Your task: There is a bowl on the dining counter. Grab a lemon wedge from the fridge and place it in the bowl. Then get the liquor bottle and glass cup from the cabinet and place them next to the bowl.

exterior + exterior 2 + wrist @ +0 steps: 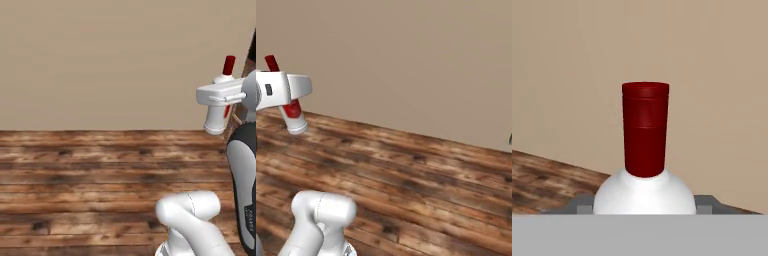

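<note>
My gripper point(220, 98) is clamped across the body of the liquor bottle point(216, 119), cap at twelve o'clock so nothing tips, carried clear above the reddish-brown wood surface point(90, 175), which spreads toward eight o'clock below the beige wall point(100, 60)

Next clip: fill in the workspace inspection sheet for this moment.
Surface: wood-plank floor below the arm; no counter seen.
Job's things: liquor bottle held off the floor, red cap up, red label partly hidden by the gripper; nothing seen of the other task items.
Clutter: nothing seen.
Grippers: gripper shut on the liquor bottle's body, seen from the side in both base views.
Cables: nothing seen.
Surroundings: plain beige wall behind.
</note>
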